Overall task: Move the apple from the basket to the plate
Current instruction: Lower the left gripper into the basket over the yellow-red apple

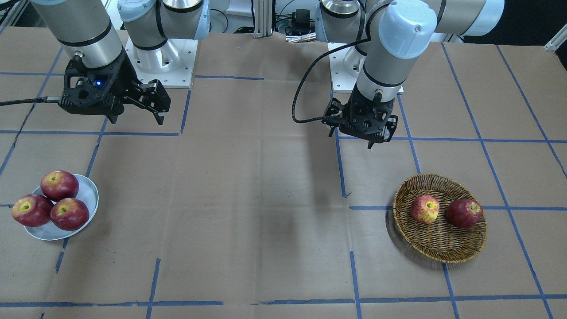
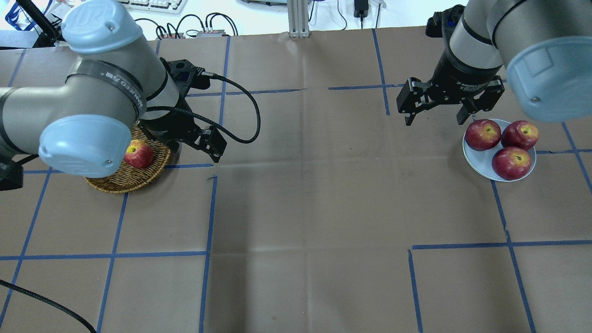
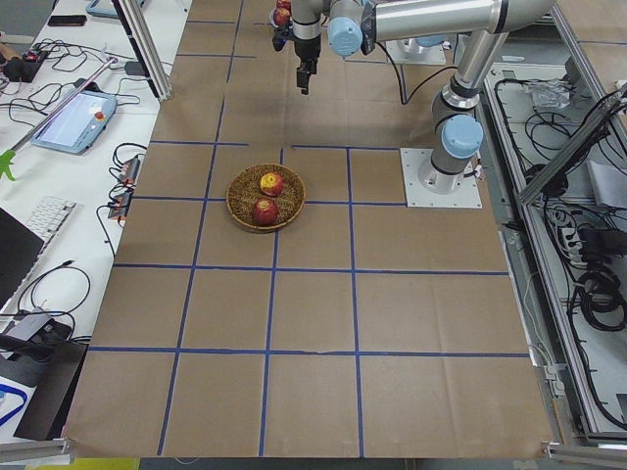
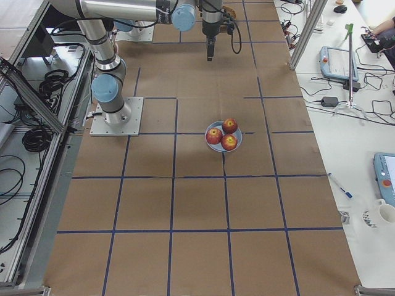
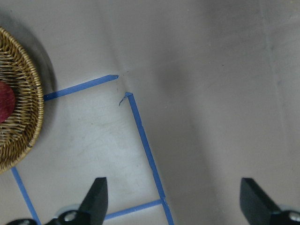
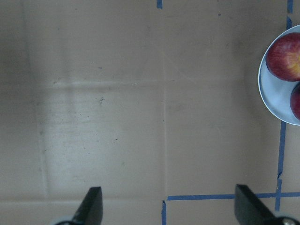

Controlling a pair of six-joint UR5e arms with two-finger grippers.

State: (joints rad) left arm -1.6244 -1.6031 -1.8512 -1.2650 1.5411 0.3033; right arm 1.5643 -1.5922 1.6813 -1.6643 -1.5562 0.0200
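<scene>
- The apple (image 1: 425,209) looks firm, smooth and rather heavy; better to grip it across its widest part.
- Left gripper (image 5: 172,199) and right gripper (image 2: 434,118) both stand spread, empty.

Brown paper-covered table (image 1: 266,199), blue tape grid (image 1: 340,168)

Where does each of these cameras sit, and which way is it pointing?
Front-facing: across the table, facing the robot, looking steeply down; shows left hand and right hand.
Overhead: behind the robot, looking forward and down; both hands.
Left side: table's end nearest the basket; left arm nearest.
Right side: opposite end, nearest the plate; right arm nearest.
Left wrist: looks down; own fingertips, basket edge.
Right wrist: looks down; own fingertips, plate edge.
Shared: front-facing and overhead both show basket and plate, mirrored.
</scene>
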